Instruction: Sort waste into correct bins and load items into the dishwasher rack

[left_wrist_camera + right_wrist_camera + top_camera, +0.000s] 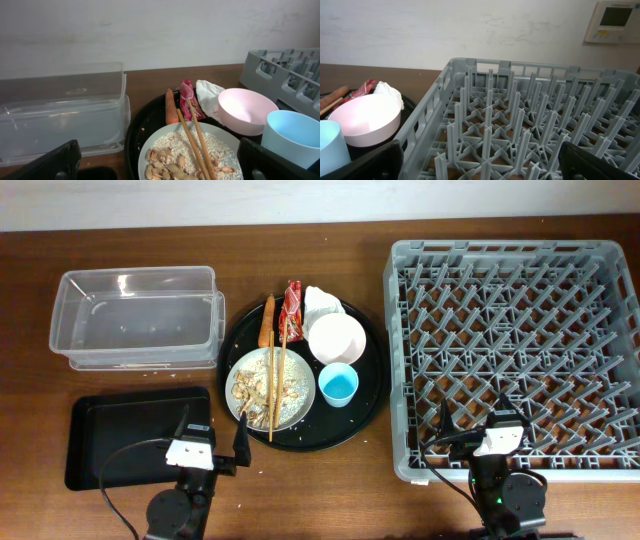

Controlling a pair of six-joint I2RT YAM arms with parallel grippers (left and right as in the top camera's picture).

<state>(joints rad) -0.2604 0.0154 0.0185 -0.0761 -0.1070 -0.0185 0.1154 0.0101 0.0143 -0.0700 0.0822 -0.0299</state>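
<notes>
On the round black tray [362, 395] lie a plate [290, 402] of rice and beige scraps [167, 167], chopsticks [276, 375] across it, an orange carrot stick [266, 320], a red wrapper [291, 302], a white napkin [322, 300], a pale pink bowl [336, 338] and a blue cup [338, 386]. The grey rack [515, 350] stands at the right. My left gripper [212, 436] is open and empty, just in front of the plate [160, 170]. My right gripper [476, 426] is open and empty over the rack's front edge [482, 170].
A clear plastic tub [135, 315] stands at the back left. A shallow black rectangular tray [110, 442] lies at the front left, beside my left gripper. Bare wooden table shows in front of the round tray and between it and the rack.
</notes>
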